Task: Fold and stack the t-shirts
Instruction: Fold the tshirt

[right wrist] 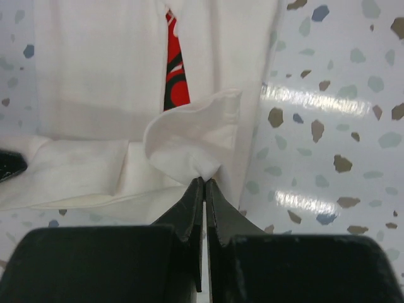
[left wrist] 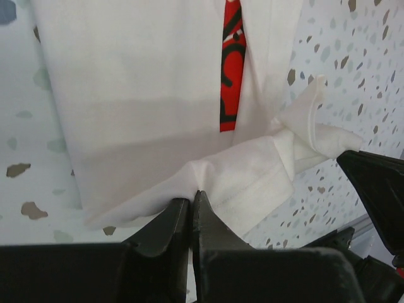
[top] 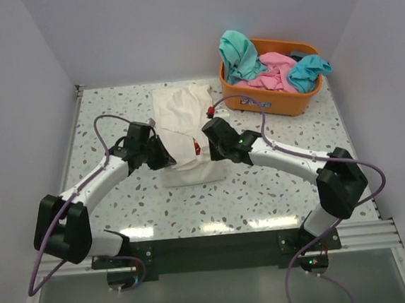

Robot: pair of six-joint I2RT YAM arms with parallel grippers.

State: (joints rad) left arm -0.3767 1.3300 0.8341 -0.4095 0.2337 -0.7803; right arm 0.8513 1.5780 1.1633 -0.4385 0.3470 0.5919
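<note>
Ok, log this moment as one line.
step: folding | left fingers: shut on cream-white t-shirt | right fingers: shut on same shirt | orange basket: teal and pink shirts in it

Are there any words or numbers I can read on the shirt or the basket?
None can be read.
The red print on the cream-white t-shirt shows only black squiggles in a folded strip, no letters.
The orange basket shows no label.
</note>
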